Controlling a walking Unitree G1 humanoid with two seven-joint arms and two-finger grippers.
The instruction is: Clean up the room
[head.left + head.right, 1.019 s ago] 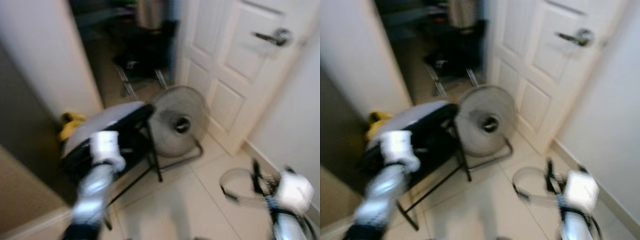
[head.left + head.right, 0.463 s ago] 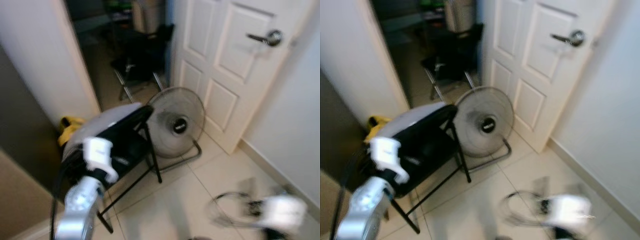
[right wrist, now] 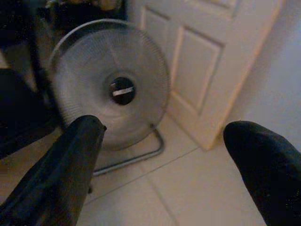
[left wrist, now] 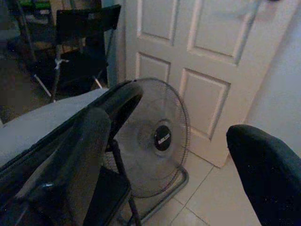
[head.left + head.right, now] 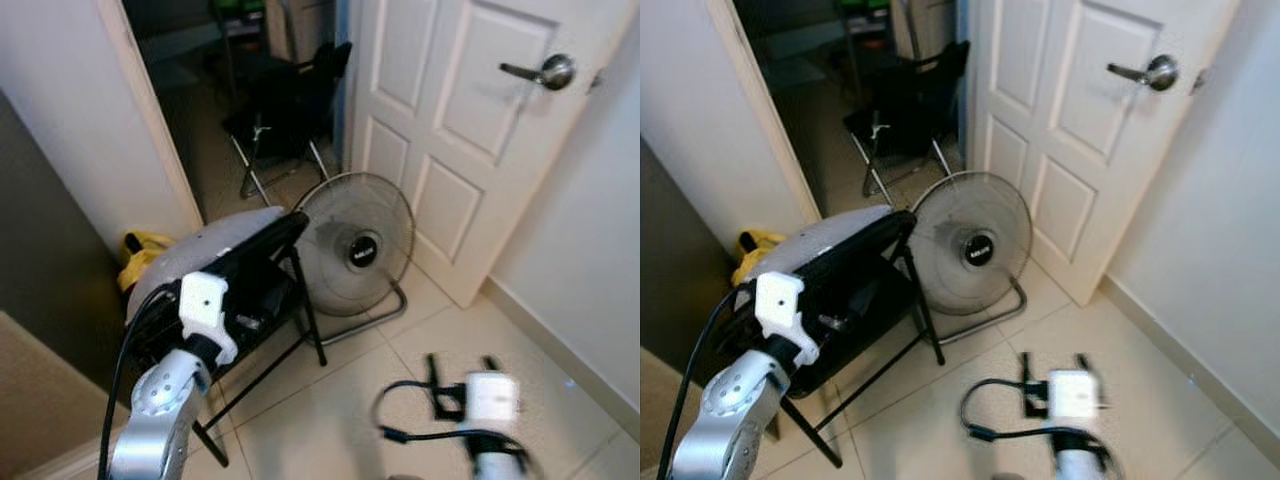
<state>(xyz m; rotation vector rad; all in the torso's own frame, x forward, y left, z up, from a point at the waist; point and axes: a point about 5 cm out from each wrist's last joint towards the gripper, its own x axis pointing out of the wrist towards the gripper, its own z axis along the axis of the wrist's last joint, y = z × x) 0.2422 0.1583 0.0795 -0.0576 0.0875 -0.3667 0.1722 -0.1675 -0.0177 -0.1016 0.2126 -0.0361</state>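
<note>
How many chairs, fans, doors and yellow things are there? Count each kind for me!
Black folding chairs: 2, one by the fan, one in the dark room beyond
Floor fan: 1
White door: 1
Yellow thing on the floor: 1
Total: 5

Floor fan (image 5: pixel 355 245) before open door (image 5: pixel 460 120), folding chair (image 5: pixel 215 265) left, folding chair (image 5: pixel 285 100) in doorway behind
</note>
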